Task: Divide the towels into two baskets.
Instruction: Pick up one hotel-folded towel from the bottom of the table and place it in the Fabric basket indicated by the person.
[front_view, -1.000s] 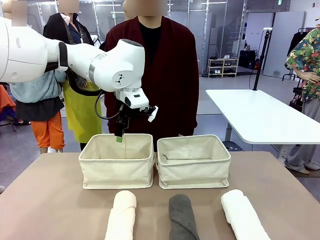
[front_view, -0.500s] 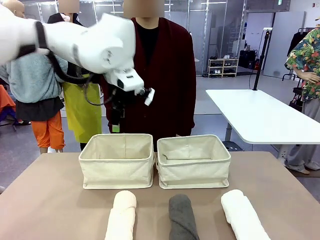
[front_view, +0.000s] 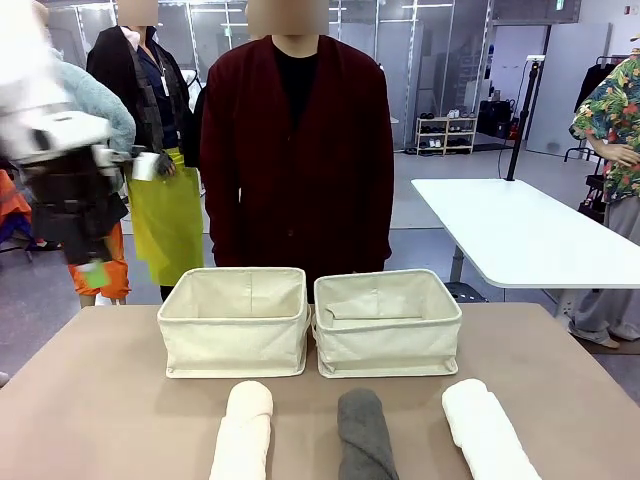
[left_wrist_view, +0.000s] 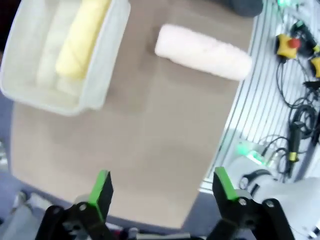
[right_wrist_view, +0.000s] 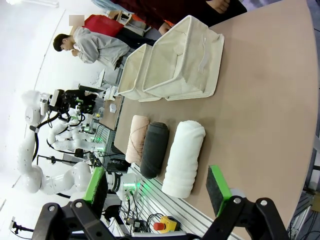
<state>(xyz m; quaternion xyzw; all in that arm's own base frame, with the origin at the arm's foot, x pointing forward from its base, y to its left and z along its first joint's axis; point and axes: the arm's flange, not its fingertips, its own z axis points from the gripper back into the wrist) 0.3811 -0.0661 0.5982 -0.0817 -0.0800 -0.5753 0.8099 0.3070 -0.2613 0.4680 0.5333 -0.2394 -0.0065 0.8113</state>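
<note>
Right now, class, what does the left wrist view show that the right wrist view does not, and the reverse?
Left wrist view, not the right: the pale yellow towel lying inside a basket, seen from above, and the left gripper, open.
Right wrist view, not the left: the white towel, the other basket and the right gripper, open.
Shared: the cream towel and the dark grey towel on the table, the grey one cut off at the left wrist view's edge.

I see a left rectangular cream canvas basket (front_view: 232, 345) just beside its right twin (front_view: 388, 348). Before them, left to right, lie a cream rolled terry towel (front_view: 243, 435), a dark grey rolled towel (front_view: 363, 435) and a white rolled towel (front_view: 487, 430). A pale yellow rolled towel (left_wrist_view: 82, 37) lies inside the left basket.
</note>
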